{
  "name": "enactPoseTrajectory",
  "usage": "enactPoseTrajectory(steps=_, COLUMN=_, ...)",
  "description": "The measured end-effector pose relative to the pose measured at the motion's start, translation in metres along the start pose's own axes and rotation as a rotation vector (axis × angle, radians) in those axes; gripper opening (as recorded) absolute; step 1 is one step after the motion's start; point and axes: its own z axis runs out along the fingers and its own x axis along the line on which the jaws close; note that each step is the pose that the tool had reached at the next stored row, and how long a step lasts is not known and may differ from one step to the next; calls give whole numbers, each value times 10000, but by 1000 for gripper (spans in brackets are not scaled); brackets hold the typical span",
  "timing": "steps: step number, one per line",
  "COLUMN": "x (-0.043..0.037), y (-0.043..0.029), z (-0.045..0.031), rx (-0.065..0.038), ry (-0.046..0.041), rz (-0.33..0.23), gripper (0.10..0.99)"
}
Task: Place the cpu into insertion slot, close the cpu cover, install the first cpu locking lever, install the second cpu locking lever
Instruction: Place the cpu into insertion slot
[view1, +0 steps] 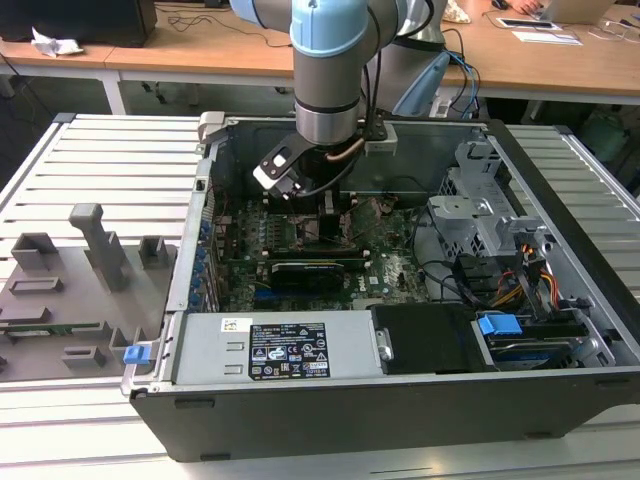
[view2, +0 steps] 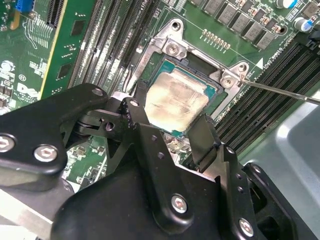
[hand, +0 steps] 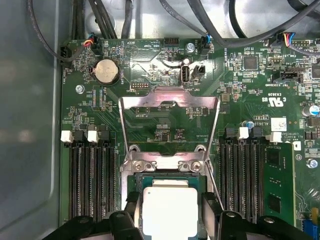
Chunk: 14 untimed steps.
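Fingers (view2: 202, 137), parted just chip-wide, pinch the cpu (view2: 175, 104) at the insertion slot (view2: 197, 64).

Silver-grey cpu (hand: 169, 210) lies flat in insertion slot (hand: 165, 179), cpu cover (hand: 135, 101) swung open.

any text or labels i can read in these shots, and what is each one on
Sticker on the grey power supply: print too small to read.
Small label beside it: too small to read.
White lettering on the motherboard: too small and blurred to read with any certainty.
Face of the cpu: smeared, no legible marking.
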Motion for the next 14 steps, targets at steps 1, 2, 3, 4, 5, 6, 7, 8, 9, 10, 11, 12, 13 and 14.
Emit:
enactPoseTrajectory(steps=1, x=5, y=0, z=0, rx=1, ry=7, rz=1, gripper=600)
enactPoseTrajectory(steps=2, x=10, y=0, z=2, rx=1, ry=17, rz=1, gripper=600)
enactPoseTrajectory(steps=3, x=15, y=1, z=5, rx=1, ry=32, rz=1, gripper=600)
enactPoseTrajectory(steps=4, x=18, y=2, z=7, rx=1, ry=41, rz=1, gripper=600)
enactPoseTrajectory(steps=5, x=20, y=2, z=11, rx=1, ry=51, rz=2, gripper=600)
enactPoseTrajectory(steps=6, x=21, y=2, z=12, rx=2, ry=55, rz=4, gripper=600)
enactPoseTrajectory(steps=7, x=22, y=3, z=13, rx=3, ry=57, rz=6, gripper=600)
enactPoseTrajectory(steps=8, x=23, y=3, z=12, rx=2, ry=59, rz=6, gripper=600)
enactPoseTrajectory(steps=9, x=23, y=5, z=4, rx=2, ry=59, rz=5, gripper=600)
enactPoseTrajectory(steps=10, x=23, y=6, z=-13, rx=2, ry=59, rz=5, gripper=600)
enactPoseTrajectory(steps=11, x=23, y=7, z=-31, rx=2, ry=59, rz=5, gripper=600)
enactPoseTrajectory(steps=12, x=23, y=10, z=-76, rx=3, ry=59, rz=5, gripper=600)
enactPoseTrajectory(steps=13, x=22, y=12, z=-110, rx=3, ry=59, rz=5, gripper=600)
enactPoseTrajectory(steps=14, x=18, y=15, z=-144, rx=5, ry=58, rz=4, gripper=522)
